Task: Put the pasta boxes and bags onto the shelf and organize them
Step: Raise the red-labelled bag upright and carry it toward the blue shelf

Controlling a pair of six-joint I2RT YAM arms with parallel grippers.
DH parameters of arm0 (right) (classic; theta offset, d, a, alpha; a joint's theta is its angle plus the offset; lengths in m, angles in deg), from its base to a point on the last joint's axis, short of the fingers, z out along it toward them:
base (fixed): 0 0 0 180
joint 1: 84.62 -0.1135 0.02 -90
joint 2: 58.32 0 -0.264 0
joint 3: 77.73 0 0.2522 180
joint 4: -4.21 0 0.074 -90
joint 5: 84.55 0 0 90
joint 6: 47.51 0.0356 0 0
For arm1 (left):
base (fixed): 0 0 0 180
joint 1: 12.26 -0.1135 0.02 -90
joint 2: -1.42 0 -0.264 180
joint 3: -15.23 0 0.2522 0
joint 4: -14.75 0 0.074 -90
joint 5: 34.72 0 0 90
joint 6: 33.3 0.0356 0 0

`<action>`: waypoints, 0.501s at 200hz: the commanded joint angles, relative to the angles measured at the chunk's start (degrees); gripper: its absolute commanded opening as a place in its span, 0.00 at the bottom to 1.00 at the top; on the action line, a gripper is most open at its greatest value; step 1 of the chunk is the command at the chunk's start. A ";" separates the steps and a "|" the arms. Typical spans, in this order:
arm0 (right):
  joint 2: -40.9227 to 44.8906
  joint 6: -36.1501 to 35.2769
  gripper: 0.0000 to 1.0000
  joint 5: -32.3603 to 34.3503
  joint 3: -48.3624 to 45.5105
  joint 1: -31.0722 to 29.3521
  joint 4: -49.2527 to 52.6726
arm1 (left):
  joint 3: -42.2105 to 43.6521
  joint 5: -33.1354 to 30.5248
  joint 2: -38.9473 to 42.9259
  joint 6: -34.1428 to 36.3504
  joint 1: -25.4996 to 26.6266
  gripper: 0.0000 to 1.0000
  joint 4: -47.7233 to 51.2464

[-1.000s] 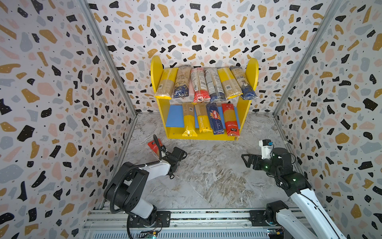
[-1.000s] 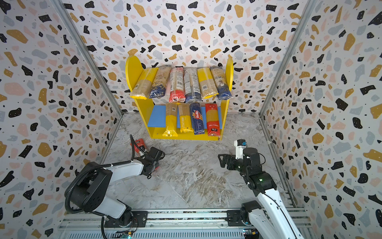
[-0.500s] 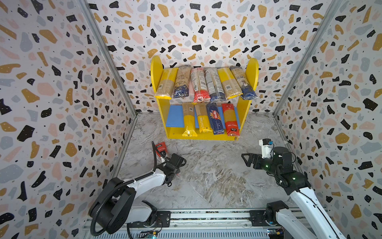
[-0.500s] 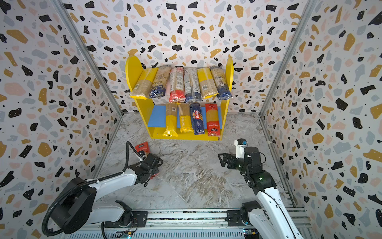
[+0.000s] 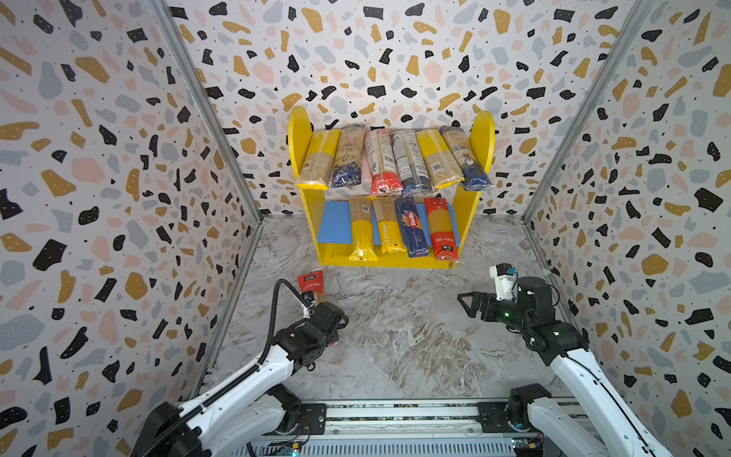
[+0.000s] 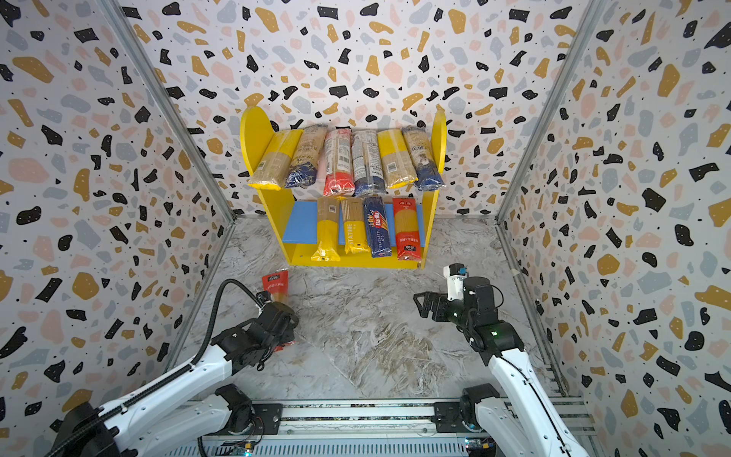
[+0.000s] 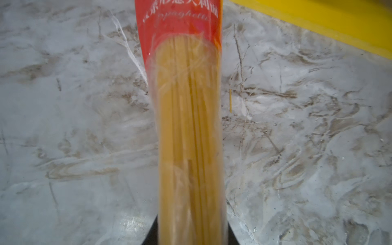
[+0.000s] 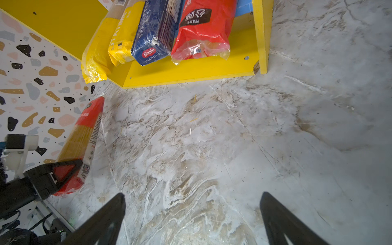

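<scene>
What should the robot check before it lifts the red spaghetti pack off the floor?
1. Left gripper around the red-ended pack: ok.
2. Grip tight enough to lift: cannot tell.
3. Pack up off the floor: cannot tell.
4. Free room on the shelf, on its blue board: ok.
5. Right gripper open, empty and aside: ok.

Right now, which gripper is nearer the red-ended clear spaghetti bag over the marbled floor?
Left. The left gripper grips the red-ended clear spaghetti bag; the right gripper hangs open, well apart across the floor.
</scene>
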 commanded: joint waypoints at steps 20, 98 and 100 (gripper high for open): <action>0.15 0.38 0.99 -0.62 4.03 0.10 -0.46 | -3.77 -1.52 6.42 4.87 0.24 0.00 -2.27; 0.59 0.66 0.99 -1.20 4.05 -0.06 -0.70 | -6.54 3.86 12.14 6.66 0.33 0.00 -0.45; 0.59 0.67 0.99 -1.18 4.03 -0.01 -0.72 | -6.73 3.89 12.36 6.67 0.33 0.00 -0.36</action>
